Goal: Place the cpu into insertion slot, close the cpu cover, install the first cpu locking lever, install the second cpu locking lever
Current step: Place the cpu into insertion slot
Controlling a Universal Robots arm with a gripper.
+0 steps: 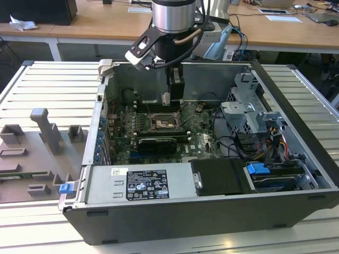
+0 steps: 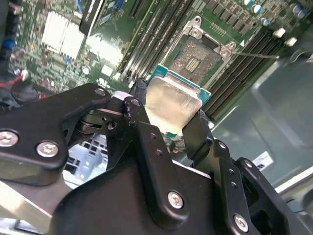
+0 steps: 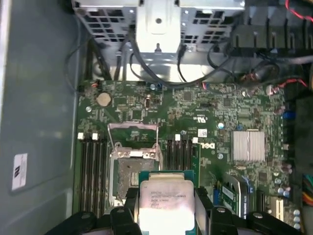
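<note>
CPU (image 3: 165, 203) is held clear above the motherboard (image 3: 220, 117) and is not seated; it is clamped at two opposite edges by the jaws of the gripper (image 2: 168, 111); in the first wrist view its near edge is cut off behind the fingers (image 3: 128, 203), and in the exterior view it cannot be made out below the gripper; the plate is square, so no long axis is distinguished; it is carried flat, metal face toward both wrist cameras, edges roughly parallel to those of the insertion slot (image 3: 131, 169); one corner of the slot is covered by the CPU; the CPU cover (image 3: 133, 133) is seen raised off the slot on the drive cage (image 3: 159, 24) side; the slot is flanked closely on two sides by memory slots (image 3: 93, 171); open room remains above it.
</note>
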